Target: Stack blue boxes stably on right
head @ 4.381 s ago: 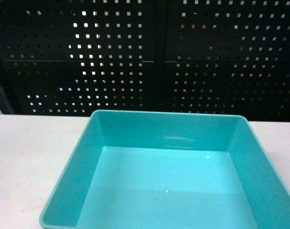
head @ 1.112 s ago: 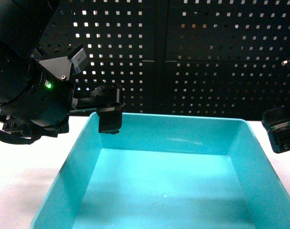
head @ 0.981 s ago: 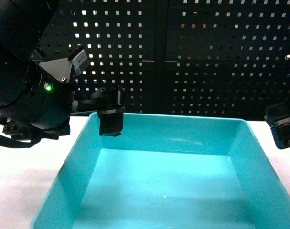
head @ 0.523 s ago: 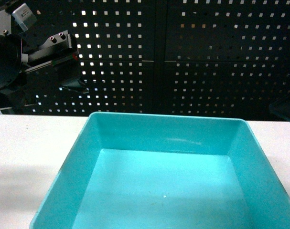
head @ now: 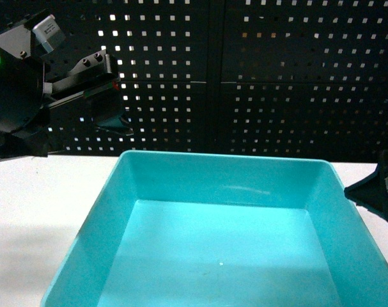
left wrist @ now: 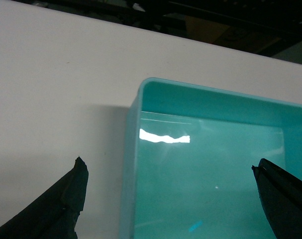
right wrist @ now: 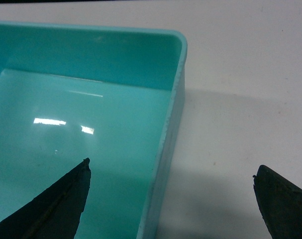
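One light turquoise blue box (head: 222,240) sits empty on the white table, filling the lower middle of the head view. My left gripper (head: 107,89) hangs raised above and left of the box's far-left corner. In the left wrist view the left gripper (left wrist: 168,169) is open wide, its dark fingertips (left wrist: 71,196) spread either side of the box's left wall (left wrist: 131,164). My right gripper (head: 378,192) shows at the right edge beside the box. In the right wrist view the right gripper (right wrist: 170,172) is also open, straddling the box's right wall (right wrist: 165,149) from above, touching nothing.
A black perforated panel (head: 257,77) stands behind the white table (head: 34,211). Bare tabletop lies left of the box (left wrist: 56,89) and right of it (right wrist: 240,99).
The left gripper has come down into view above and left of the box's far-left corner. The right gripper has come into view, lower, at the right edge. The box has not moved.
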Robot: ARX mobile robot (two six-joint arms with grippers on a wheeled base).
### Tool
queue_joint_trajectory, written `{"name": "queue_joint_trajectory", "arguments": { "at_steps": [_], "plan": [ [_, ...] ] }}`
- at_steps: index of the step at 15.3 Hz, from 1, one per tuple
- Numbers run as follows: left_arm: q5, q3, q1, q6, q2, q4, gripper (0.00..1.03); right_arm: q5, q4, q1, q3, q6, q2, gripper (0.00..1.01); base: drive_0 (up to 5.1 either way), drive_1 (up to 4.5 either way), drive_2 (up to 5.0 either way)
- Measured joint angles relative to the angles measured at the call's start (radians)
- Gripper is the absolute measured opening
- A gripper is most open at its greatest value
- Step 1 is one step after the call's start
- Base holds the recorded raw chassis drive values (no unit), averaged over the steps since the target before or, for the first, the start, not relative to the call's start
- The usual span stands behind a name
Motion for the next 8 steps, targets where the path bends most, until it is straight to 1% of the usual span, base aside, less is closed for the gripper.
{"name": "queue_joint_trajectory", "arguments": {
  "at_steps": [1,2,3,4,5,6,7,8],
  "plan": [
    [-0.01,-0.002,0.0,0.0,0.004,0.003,0.98,0.012,0.003,0.013,-0.008,-0.003,0.004,0.98,0.0,0.0,0.0],
    [-0.011,-0.004,-0.008,-0.001,0.012,0.004,0.98,0.013,0.011,0.028,-0.019,-0.008,0.008,0.98,0.0,0.0,0.0],
    [-0.013,-0.008,-0.033,-0.004,0.025,0.005,0.98,0.05,0.031,0.048,-0.034,-0.027,0.021,0.98,0.0,0.0,0.0],
    [-0.023,-0.027,-0.065,-0.027,0.057,0.028,0.98,0.13,0.095,0.066,-0.079,-0.098,0.069,0.98,0.0,0.0,0.0],
    [-0.024,-0.03,-0.066,-0.034,0.076,0.031,0.98,0.145,0.11,0.074,-0.09,-0.117,0.084,0.98,0.0,0.0,0.0],
    [-0.036,-0.038,-0.072,-0.045,0.104,0.034,0.98,0.177,0.14,0.086,-0.099,-0.142,0.107,0.98,0.0,0.0,0.0],
    [-0.036,-0.045,-0.072,-0.05,0.12,0.038,0.98,0.181,0.14,0.087,-0.1,-0.151,0.119,0.98,0.0,0.0,0.0],
    [-0.047,-0.045,-0.072,-0.053,0.144,0.046,0.98,0.197,0.166,0.093,-0.104,-0.171,0.136,0.98,0.0,0.0,0.0]
  ]
}}
